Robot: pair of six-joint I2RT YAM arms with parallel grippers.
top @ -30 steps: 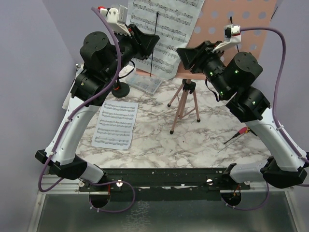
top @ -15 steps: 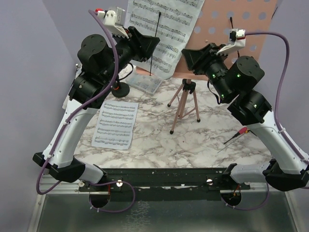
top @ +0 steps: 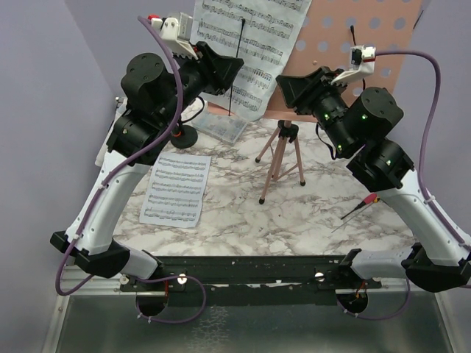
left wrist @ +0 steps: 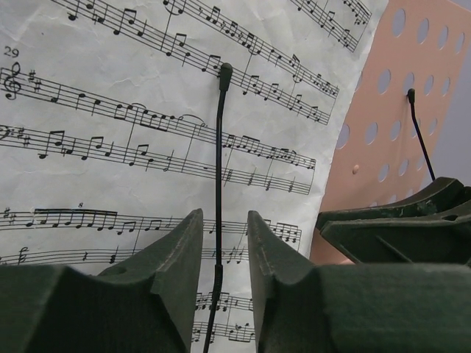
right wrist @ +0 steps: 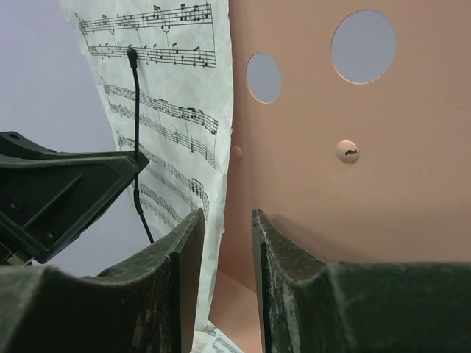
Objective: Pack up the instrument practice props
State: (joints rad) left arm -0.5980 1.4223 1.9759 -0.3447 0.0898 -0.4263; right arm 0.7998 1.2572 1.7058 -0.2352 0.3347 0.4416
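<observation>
While left gripper (left wrist: pixel 224 224) and right gripper (right wrist: pixel 227 220) stand slightly apart, empty, nudging the pink board (right wrist: pixel 383 147) could topple its tripod (top: pixel 285 134). The page (left wrist: pixel 110 147) may tear.

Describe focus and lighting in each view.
Left wrist: sheet music sharp, notes legible; dark left fingers up close look softer. Right wrist: pink board evenly lit, faint shadow beside the right fingers. Top external: even light, no harsh glare on the marble table.

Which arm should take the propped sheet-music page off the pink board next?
Left, probably. The left claw faces the sheet-music page squarely, thin black wire lined up between its jaws; the right claw faces mostly bare pink board.
</observation>
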